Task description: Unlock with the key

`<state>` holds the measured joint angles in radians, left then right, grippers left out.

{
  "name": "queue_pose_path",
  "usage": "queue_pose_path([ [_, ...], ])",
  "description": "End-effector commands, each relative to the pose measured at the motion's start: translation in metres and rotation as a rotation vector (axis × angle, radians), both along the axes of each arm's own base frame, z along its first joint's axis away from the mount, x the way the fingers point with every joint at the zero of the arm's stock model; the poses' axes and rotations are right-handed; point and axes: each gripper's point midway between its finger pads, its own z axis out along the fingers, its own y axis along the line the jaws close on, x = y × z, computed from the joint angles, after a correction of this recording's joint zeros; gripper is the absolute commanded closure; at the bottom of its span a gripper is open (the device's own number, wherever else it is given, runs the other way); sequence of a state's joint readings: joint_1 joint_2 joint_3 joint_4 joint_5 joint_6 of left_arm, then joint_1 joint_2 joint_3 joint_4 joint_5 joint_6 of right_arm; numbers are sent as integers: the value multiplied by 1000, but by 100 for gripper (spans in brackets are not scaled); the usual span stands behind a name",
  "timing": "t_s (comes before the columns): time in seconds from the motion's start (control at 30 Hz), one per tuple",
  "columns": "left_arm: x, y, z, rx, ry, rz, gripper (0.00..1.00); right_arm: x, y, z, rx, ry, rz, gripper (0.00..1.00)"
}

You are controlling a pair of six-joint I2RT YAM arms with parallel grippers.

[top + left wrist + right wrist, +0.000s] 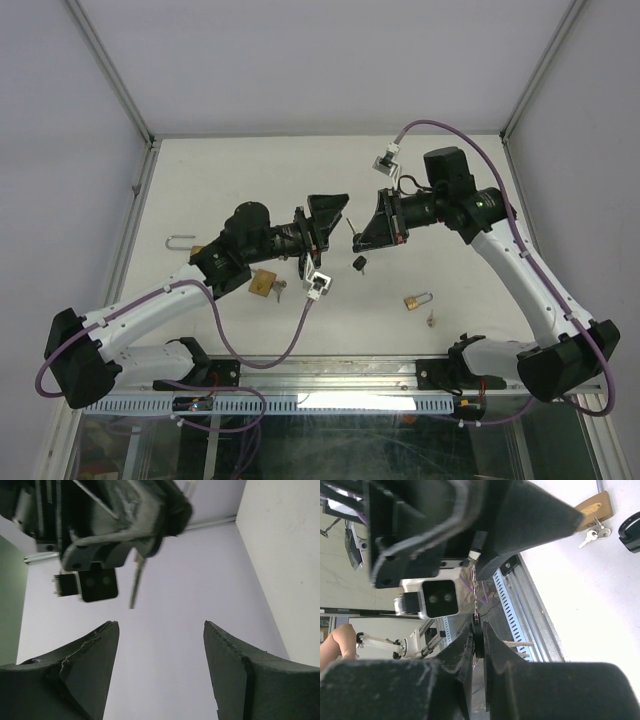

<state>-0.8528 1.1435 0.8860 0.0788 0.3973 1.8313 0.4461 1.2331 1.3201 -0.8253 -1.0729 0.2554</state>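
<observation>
The left arm is stretched from its base toward the middle of the table [230,180], and the left gripper [338,216] is held level with its jaws spread wide and nothing between them. A brass padlock [262,283], with loose keys [280,290] just beside it, is seen lying below the left wrist. The right gripper [358,238] is held facing the left one, almost tip to tip, on an arm bent inward at the elbow. Its fingers are pinched nearly shut on the key [476,592], whose thin blade is pointed at the left gripper.

White table [250,170]: brass padlock [262,284] with keys [279,290] near left, small padlock [417,300] near right, black object [358,263] between them.
</observation>
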Motion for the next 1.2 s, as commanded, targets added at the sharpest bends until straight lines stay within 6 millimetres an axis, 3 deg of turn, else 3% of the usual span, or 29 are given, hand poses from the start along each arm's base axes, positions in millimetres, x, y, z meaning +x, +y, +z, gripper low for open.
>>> queue_pose_path([
  [0.0, -22, 1, 57, -150, -73, -70, 31, 5, 0, 4, 8, -7, -2, 100],
  [0.13, -52, -5, 44, -87, -194, -196, 29, 8, 3, 7, 22, -14, 0, 100],
  [0.23, -51, -10, 44, -72, -187, -196, 33, 9, 4, 8, 29, -13, 3, 100],
  [0.47, -49, -18, 43, -52, -181, -208, 71, 7, 5, 9, 39, -15, 11, 100],
  [0.6, -46, -18, 45, -53, -155, -190, 83, 4, 5, 11, 52, -15, 25, 100],
  [0.67, -46, -19, 43, -45, -149, -189, 97, 4, 5, 11, 55, -13, 26, 100],
  [0.87, -42, -16, 36, -16, -20, -149, 100, 2, 4, 14, 69, -38, 36, 100],
  [1.0, -38, -3, 13, 120, 216, -61, 100, 19, -16, -3, -35, -89, -61, 36],
  [1.07, -40, 10, -8, 241, 352, 5, 100, 31, -34, -12, -116, -142, -137, 19],
  [1.1, -43, 19, -19, 308, 430, 39, 100, 37, -42, -16, -154, -184, -174, 4],
  [1.17, -49, 34, -44, 450, 614, 115, 100, 49, -56, -20, -228, -287, -251, 0],
])
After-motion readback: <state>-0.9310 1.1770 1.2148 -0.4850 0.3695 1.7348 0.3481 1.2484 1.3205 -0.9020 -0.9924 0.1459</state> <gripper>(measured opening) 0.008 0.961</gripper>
